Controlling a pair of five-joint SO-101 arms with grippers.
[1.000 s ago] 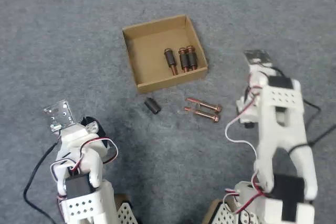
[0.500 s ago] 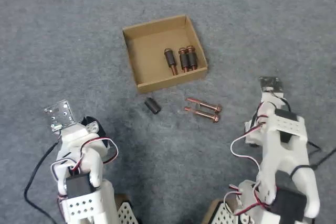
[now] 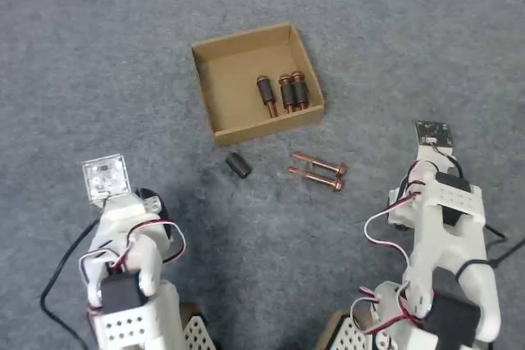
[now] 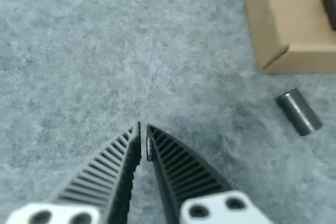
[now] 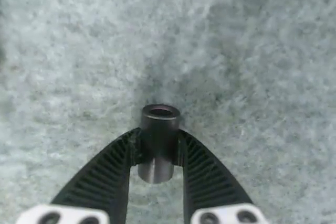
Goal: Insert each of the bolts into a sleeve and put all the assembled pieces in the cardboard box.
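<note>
No legible text, number, label or sign appears anywhere. The open brown cardboard box (image 3: 234, 79) has plain walls, and the dark cylindrical metal sleeve (image 5: 159, 135) is unmarked. The copper-coloured bolts (image 3: 314, 178) and grey carpeted table (image 3: 98, 79) bear no readable print.

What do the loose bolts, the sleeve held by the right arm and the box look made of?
Loose bolts: metal, probably copper-plated, going by the shiny reddish-orange colour. Held sleeve: dark grey and smooth with a dull sheen, likely metal, possibly plastic. Cardboard box: plain brown cardboard, matte, with thin folded walls.
</note>
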